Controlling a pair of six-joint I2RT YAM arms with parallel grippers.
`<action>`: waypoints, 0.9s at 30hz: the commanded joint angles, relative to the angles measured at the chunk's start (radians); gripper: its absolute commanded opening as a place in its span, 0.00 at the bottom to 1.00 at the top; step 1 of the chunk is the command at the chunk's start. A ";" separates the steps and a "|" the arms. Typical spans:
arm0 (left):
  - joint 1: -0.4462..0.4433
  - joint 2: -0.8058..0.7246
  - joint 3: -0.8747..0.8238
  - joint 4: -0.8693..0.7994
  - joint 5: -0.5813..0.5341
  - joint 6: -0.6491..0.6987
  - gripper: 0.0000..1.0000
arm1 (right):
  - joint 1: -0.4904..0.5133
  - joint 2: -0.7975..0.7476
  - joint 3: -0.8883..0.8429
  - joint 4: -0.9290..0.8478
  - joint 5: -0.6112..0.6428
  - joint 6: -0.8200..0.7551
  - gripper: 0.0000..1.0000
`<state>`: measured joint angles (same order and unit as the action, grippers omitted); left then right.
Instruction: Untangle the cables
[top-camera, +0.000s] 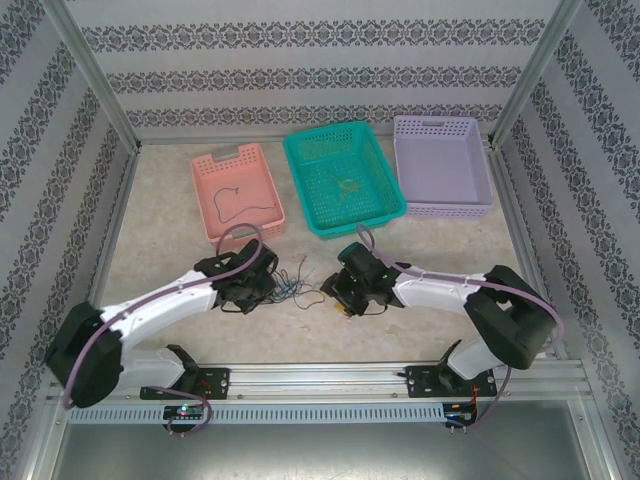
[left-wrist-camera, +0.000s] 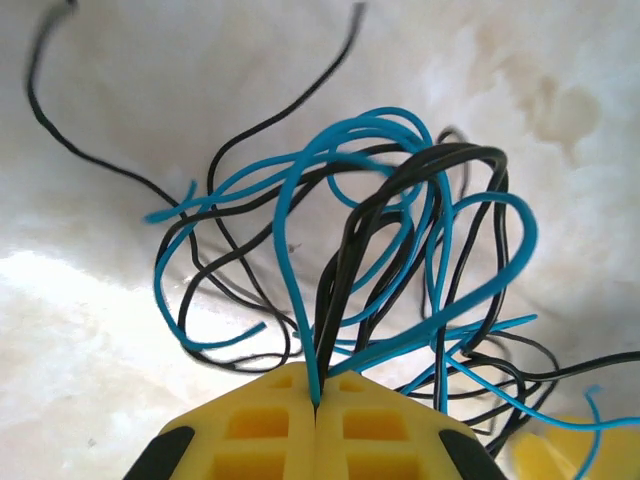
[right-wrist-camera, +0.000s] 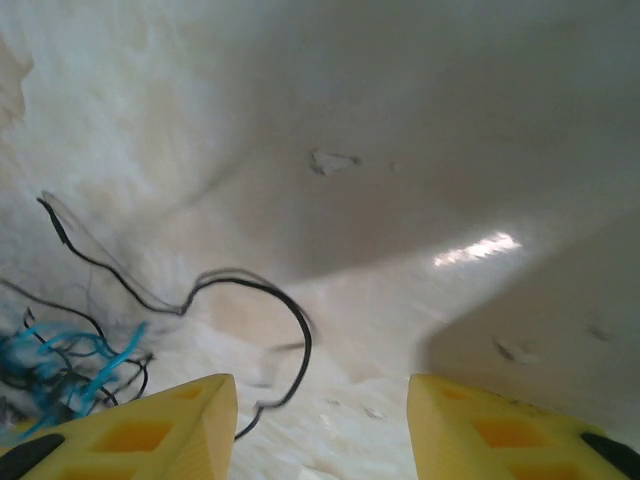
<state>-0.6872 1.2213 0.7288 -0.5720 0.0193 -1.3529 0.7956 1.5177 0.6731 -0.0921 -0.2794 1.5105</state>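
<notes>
A tangle of thin blue and black cables (top-camera: 292, 287) lies on the table between my two grippers. My left gripper (top-camera: 264, 290) is at the tangle's left side. In the left wrist view its yellow jaws (left-wrist-camera: 317, 405) are pressed together on a blue strand and black strands of the cables (left-wrist-camera: 400, 200), which loop up from the pinch. My right gripper (top-camera: 338, 296) stands just right of the tangle. It (right-wrist-camera: 320, 385) is open, with bare table between its fingers. One black cable (right-wrist-camera: 300, 330) curls close to its left finger, and the blue tangle (right-wrist-camera: 60, 365) is further left.
Three baskets stand at the back. The pink one (top-camera: 205, 200) on the left holds a black cable (top-camera: 245, 207). The green one (top-camera: 300, 180) in the middle holds a thin greenish wire (top-camera: 345, 187). The purple one (top-camera: 440, 125) is on the right. Metal posts and patterned walls close in the sides.
</notes>
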 joint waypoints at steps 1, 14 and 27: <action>-0.005 -0.076 -0.043 -0.066 -0.079 -0.069 0.00 | 0.030 0.063 0.063 0.051 -0.020 0.139 0.49; 0.003 -0.038 -0.052 -0.005 -0.058 -0.060 0.00 | 0.117 0.128 0.072 0.094 -0.001 0.483 0.49; 0.003 0.020 -0.046 0.021 -0.064 -0.034 0.00 | 0.202 0.173 0.090 0.116 0.010 0.683 0.52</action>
<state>-0.6861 1.2369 0.6735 -0.5632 -0.0238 -1.4059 0.9932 1.6306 0.7574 -0.0223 -0.2783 2.0659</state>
